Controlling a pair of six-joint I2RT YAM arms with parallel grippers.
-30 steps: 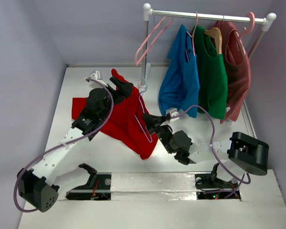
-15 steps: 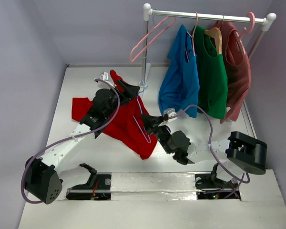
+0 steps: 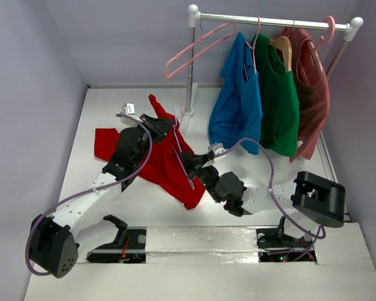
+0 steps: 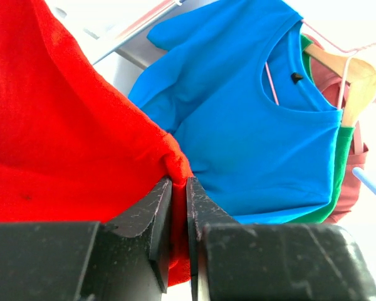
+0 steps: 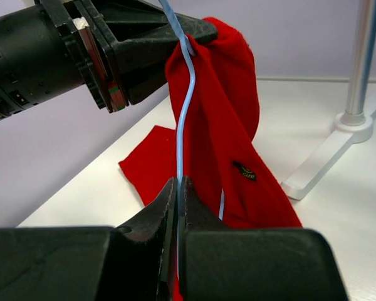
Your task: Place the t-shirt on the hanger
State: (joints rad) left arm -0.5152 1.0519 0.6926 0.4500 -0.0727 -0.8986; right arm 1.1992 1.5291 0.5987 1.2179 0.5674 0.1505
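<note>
**Status:** in progress, by judgement. Both grasps are made; the dressing of the hanger is not finished.
- T-shirt [image 3: 166,166], red, 1: one fold is raised, the rest lies crumpled on the bench [image 3: 103,110].
- Hanger [image 5: 183,119], light-blue, 1: held off the bench, its wire running up against the raised fabric. Whether either arm is inside the shirt cannot be told.
- Left end effector [image 4: 178,182], 1: clenched on the raised red fold.
- Right end effector [image 5: 177,182], 1: clenched on the hanger wire.

**Remaining:** seat both shoulders on the hanger.

**Other stock:**
- Rack [image 3: 276,19], 1.
- Pink hangers [image 3: 197,47], 3 (1 empty).
- Wooden hanger [image 3: 282,45], 1.
- Hung shirts, 3: blue shirt [image 3: 238,106], green shirt [image 3: 279,106], maroon shirt [image 3: 313,94].
</note>
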